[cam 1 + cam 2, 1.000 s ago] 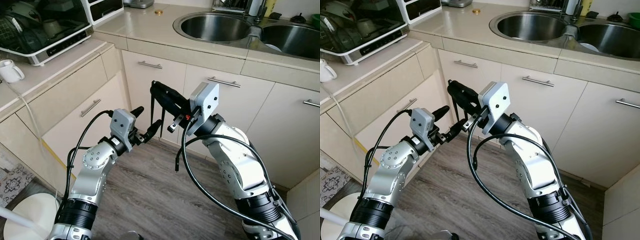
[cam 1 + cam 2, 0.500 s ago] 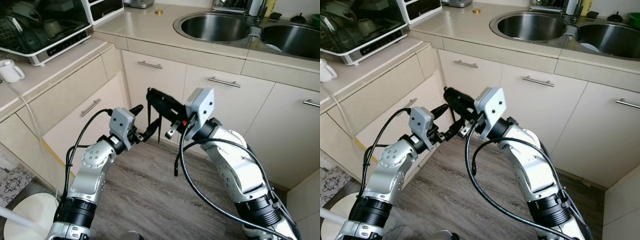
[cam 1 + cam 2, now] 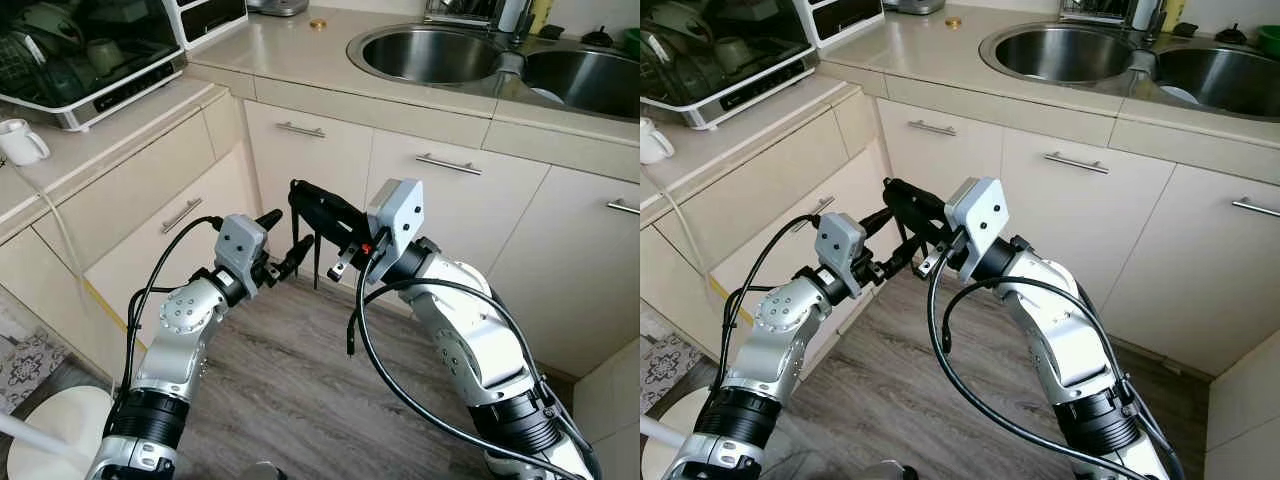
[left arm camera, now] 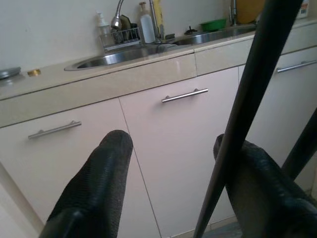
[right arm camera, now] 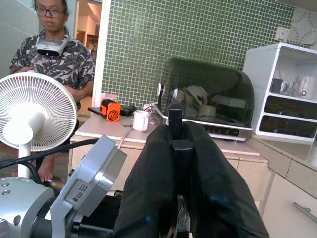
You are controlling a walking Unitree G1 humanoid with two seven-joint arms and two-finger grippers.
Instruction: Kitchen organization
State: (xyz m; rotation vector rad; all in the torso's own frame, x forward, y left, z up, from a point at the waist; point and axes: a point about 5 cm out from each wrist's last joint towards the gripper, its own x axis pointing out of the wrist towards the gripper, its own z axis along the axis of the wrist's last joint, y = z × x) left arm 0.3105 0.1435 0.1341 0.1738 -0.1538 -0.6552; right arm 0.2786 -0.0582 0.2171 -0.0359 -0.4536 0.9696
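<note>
**Black rods held by the right gripper before the kitchen cupboards**

The beige counter [image 3: 300, 50] runs along the back with a double steel sink [image 3: 430, 52] sunk into it, cream cupboards [image 3: 430, 210] with bar handles below, and grey wood floor [image 3: 300, 400] underfoot. On the counter's left-hand run stands a dish dryer [image 3: 85, 60] with a dark lid, and just beside it a white mug [image 3: 20, 140]. In the right wrist view a person [image 5: 52, 54] stands behind a white fan [image 5: 27, 124].

Both silver arms are raised in front of the cupboards. The right gripper [image 3: 310, 205] is clamped tight on a black tool [image 3: 312, 245]; its fingers [image 5: 153, 183] press together around a square black stem. From the clamped end thin black rods hang down, their long axis close to upright, tips pointing to the floor.

The left gripper [image 3: 283, 245] has its fingers [image 4: 99, 183] spread wide, and one rod [image 4: 247, 109] crosses the gap between them, lying against the one finger.
</note>
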